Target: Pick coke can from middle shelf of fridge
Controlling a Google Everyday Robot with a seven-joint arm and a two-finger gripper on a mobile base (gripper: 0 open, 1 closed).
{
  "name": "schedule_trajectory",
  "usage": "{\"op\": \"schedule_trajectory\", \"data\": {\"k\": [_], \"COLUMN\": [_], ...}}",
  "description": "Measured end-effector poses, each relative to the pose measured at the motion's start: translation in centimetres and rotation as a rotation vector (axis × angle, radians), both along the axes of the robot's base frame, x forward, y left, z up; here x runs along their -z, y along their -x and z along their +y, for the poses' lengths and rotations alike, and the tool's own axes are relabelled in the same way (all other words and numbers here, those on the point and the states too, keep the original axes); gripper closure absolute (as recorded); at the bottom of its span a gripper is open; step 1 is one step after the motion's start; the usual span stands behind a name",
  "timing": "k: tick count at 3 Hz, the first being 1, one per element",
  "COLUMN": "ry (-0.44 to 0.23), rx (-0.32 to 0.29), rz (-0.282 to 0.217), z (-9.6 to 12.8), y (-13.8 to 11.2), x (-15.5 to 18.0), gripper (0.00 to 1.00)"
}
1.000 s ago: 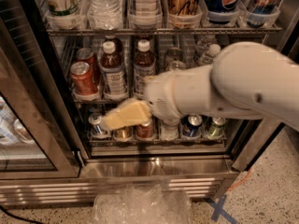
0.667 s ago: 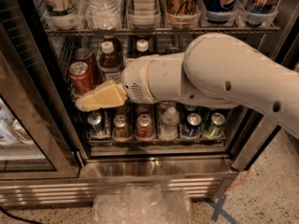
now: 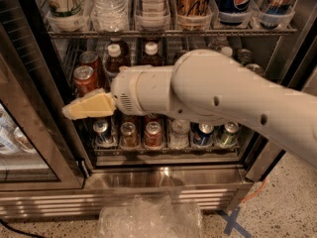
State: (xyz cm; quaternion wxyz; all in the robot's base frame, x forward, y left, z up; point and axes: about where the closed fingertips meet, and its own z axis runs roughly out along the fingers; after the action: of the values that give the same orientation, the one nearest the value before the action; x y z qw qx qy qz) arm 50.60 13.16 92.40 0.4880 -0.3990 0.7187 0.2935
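Observation:
The fridge (image 3: 49, 98) stands open in the camera view. Two red coke cans stand at the left end of the middle shelf, one in front (image 3: 83, 79) and one behind it (image 3: 90, 59). My gripper (image 3: 74, 112), with yellowish tips, points left just below and in front of the front coke can, close to it. I cannot tell if it touches the can. My white arm (image 3: 218, 93) crosses the fridge from the right and hides most of the middle shelf's rack. Brown bottles (image 3: 151, 53) stand to the right of the cans.
The rack above holds tall clear tubs (image 3: 148, 4) with bottles and cans. The lowest rack holds a row of cans (image 3: 152, 133). The glass door (image 3: 20, 138) at left is shut. Crumpled clear plastic (image 3: 148, 217) lies on the floor in front, with a blue tape cross (image 3: 230, 223) at the right.
My arm has swung left and up. The gripper went from in front of the lowest rack's cans to the left end of the middle shelf, by the front coke can.

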Motion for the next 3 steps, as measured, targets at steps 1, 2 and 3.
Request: {"op": "schedule_trajectory", "data": {"k": [1, 2, 3], "ry": [-0.095, -0.158, -0.187], "rx": [0.031, 0.09, 0.204], "rz": [0.092, 0.181, 0.253], "z": [5.9, 10.6, 13.0], "y": [3.3, 7.5, 10.9], "x": [1.8, 3.4, 5.0], "gripper": [0.0, 0.0, 0.0]}}
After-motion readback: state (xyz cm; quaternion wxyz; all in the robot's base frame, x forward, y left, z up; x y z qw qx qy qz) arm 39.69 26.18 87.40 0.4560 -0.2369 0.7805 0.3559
